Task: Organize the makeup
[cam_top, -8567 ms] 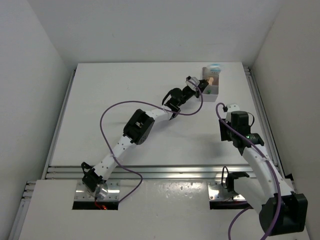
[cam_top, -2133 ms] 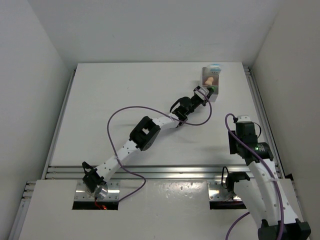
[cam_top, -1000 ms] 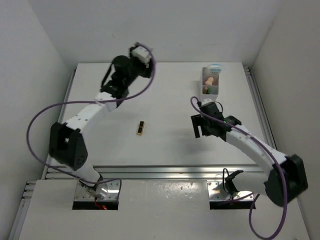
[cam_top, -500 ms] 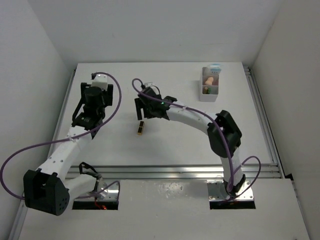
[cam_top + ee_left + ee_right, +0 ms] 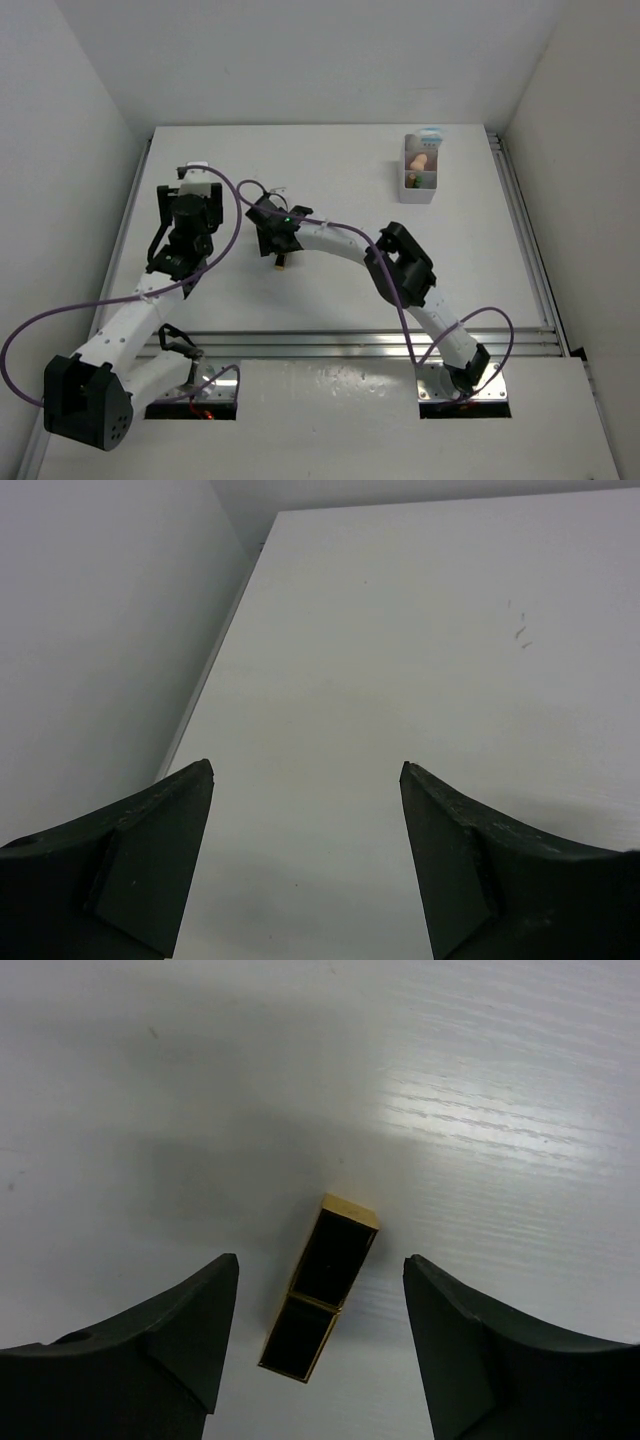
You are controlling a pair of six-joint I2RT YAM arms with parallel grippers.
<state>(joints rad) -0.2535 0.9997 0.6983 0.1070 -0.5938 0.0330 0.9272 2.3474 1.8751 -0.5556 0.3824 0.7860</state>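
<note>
A black-and-gold lipstick tube (image 5: pixel 322 1290) lies flat on the white table, seen in the top view as a small dark sliver (image 5: pixel 283 263) left of centre. My right gripper (image 5: pixel 320 1257) hangs open just above it, one finger on each side, not touching it. From above, the right gripper (image 5: pixel 277 245) sits at the tube's far end. My left gripper (image 5: pixel 305 770) is open and empty, facing bare table near the left wall; from above the left gripper (image 5: pixel 188 200) is at the table's left side. A peach sponge (image 5: pixel 422 160), a small green item (image 5: pixel 413 181) and a white-blue packet (image 5: pixel 430 133) sit in the tray.
The white tray (image 5: pixel 433 190) stands at the back right of the table. White walls close in the left, back and right sides. A metal rail (image 5: pixel 320 345) runs across the near edge. Purple cables loop off both arms.
My right arm has swung left across the table and come down over the lipstick tube, its jaws a little wider. My left arm has drawn back from the far edge to the left side.
</note>
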